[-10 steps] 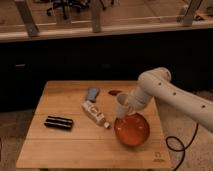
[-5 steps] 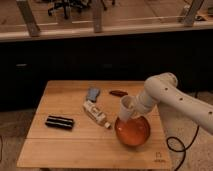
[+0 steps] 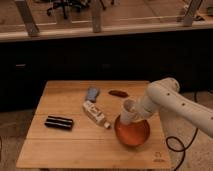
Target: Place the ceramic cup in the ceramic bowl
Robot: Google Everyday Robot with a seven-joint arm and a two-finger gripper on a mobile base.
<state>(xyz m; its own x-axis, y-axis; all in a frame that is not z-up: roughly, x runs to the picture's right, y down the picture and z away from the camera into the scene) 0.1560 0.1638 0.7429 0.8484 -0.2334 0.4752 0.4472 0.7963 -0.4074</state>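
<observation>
**A:** Over the near right corner of the wooden counter (image 3: 75, 150), the ceramic cup (image 3: 129, 110) hung at the end of the white arm (image 3: 172, 100), poised above the far-left rim of the ceramic bowl (image 3: 132, 132). Was it gripped?

**B:** It appeared so. The tool (image 3: 135, 114) sat right behind the cup and seemed clenched around it, though the cup itself hid the contact.

**A:** And which way did the bowl lie from it?

**B:** Directly beneath and slightly toward the viewer and to the right. The cup overlapped the bowl's rim, not its centre, and looked tilted, with its mouth leaning up and to the left.

**A:** So the coming move?

**B:** In my judgement, a short shift toward the bowl's middle, then down. The white bottle (image 3: 96, 114) lay just to the left, the blue packet (image 3: 92, 93), brown item (image 3: 119, 93) and black object (image 3: 59, 122) stood well apart.
</observation>
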